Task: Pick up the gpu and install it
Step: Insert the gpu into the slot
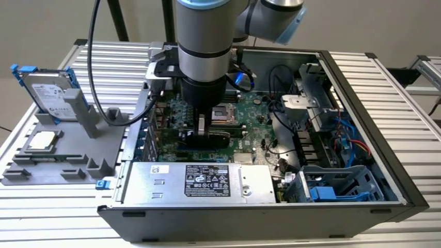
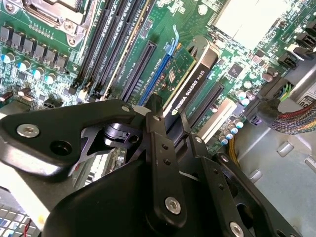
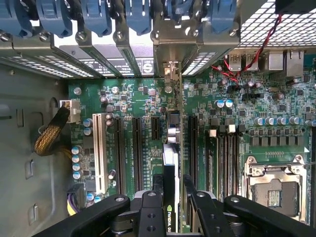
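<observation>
Gripper (image 3: 171, 195) clamping the gpu (image 2: 190, 81) edge-on over motherboard (image 3: 138, 106) slots — RAM slots (image 3: 224, 158), CPU socket (image 1: 224, 112) sitting beside; printed card label facing up.

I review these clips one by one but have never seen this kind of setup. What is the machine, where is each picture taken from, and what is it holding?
It is a single robot arm reaching into an open computer case on a slatted table. The exterior view looks at the scene from off the arm; both wrist views ride on the arm and look past its pincer at the green motherboard. The pincer is shut on the gpu, a thin card held on edge over the motherboard's slots. Beside the case, on the exterior view's left, a grey tray carries a hard drive and a square silver chip.
</observation>
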`<move>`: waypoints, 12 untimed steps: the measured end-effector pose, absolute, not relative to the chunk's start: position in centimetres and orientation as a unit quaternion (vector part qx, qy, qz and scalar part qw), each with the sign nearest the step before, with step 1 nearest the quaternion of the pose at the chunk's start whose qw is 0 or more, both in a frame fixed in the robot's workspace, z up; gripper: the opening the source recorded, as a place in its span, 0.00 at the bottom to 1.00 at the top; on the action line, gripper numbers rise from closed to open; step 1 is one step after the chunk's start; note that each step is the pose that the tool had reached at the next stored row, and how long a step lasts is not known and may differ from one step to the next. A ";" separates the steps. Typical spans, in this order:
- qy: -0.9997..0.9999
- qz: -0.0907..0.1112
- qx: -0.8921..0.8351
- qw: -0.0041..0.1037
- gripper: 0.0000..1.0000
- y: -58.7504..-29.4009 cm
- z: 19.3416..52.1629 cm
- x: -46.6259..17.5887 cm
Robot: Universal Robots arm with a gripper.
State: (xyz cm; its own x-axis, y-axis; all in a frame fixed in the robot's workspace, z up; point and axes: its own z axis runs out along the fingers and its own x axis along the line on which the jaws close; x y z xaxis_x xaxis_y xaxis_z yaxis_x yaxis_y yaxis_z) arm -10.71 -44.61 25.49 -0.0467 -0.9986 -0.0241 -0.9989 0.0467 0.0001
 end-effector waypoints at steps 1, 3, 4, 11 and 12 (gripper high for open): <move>0.723 0.008 -0.690 0.009 0.00 -44.6 25.4 -10.7; 0.723 0.008 -0.690 0.008 0.00 -44.6 25.4 -10.7; 0.723 0.008 -0.690 0.008 0.00 -44.6 25.3 -10.7; 0.723 0.008 -0.690 0.008 0.00 -44.6 25.3 -10.7; 0.723 0.008 -0.690 0.008 0.00 -44.6 25.3 -10.7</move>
State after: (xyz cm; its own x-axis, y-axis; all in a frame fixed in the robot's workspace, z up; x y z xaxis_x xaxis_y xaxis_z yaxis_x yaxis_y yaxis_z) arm -10.72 -44.61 25.26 -0.0467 -0.9986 -0.0238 -0.9989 0.0467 0.0003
